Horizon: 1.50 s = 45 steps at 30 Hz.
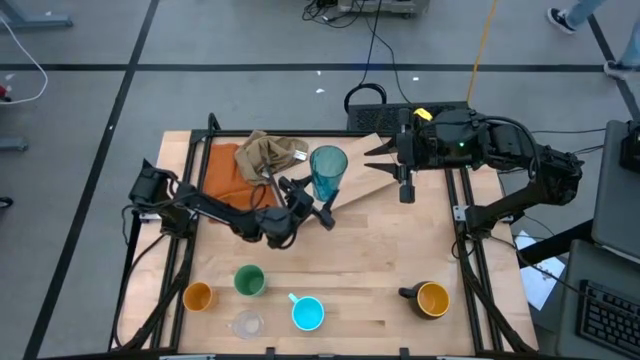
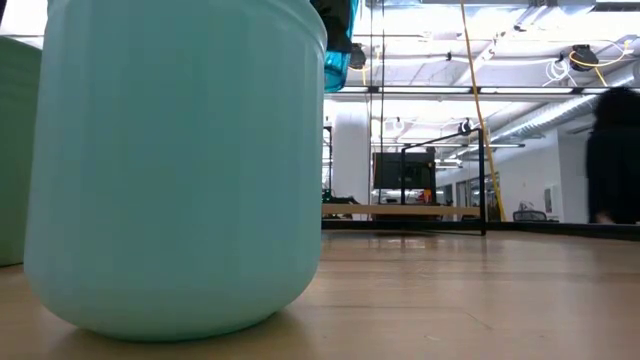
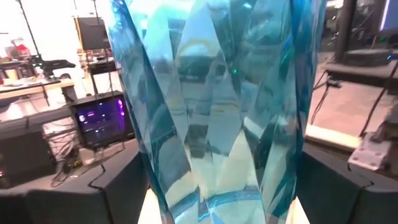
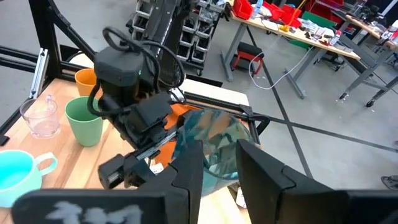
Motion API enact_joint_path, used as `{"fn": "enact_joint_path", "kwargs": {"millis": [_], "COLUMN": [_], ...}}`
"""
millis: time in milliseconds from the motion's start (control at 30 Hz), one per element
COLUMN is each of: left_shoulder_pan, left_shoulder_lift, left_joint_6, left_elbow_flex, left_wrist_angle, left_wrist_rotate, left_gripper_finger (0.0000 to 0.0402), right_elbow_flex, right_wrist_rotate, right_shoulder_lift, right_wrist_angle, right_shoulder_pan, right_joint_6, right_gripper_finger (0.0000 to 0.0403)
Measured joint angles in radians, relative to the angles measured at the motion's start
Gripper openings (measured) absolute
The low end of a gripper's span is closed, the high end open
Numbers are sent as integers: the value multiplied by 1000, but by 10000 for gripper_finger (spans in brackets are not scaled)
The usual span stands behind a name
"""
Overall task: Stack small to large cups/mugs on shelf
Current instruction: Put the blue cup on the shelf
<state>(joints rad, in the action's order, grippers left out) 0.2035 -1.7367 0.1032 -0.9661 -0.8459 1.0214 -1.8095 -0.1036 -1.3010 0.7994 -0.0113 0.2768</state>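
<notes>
- Held teal tumbler [image 1: 328, 172] upright in left gripper [image 1: 318, 207], fingers spread around it, beside shelf [image 1: 375, 172].
- Hovered over shelf: right gripper [image 1: 385, 152], fingers narrow, empty.

The high view looks straight down on the whole table [image 1: 400, 250]. The low view sits at tabletop height, nearly against the light-blue handled mug [image 2: 175, 165]. The left wrist view faces the teal tumbler [image 3: 217, 106] at very close range; the right wrist view sees the same tumbler from farther off.
</notes>
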Motion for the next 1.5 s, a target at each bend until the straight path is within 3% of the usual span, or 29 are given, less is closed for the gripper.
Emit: {"fn": "enact_joint_path", "kwargs": {"millis": [600,1267,1500], "left_shoulder_pan": [39,57,61], "left_shoulder_lift": [-76,-77,-77], "left_joint_6": [-86,-276,-252], "left_elbow_flex": [-1,-1,0], "left_wrist_angle": [16,159,129], "left_wrist_rotate": [149,158,161], "left_gripper_finger": [328,328,328], "right_elbow_flex": [0,-1,-1], "right_wrist_rotate": [0,0,1], "right_shoulder_lift": [0,0,0], "right_wrist_angle": [7,21,21], "right_shoulder_pan": [0,0,0], "right_joint_6": [-2,-2,-2], "right_gripper_finger": [86,86,86]}}
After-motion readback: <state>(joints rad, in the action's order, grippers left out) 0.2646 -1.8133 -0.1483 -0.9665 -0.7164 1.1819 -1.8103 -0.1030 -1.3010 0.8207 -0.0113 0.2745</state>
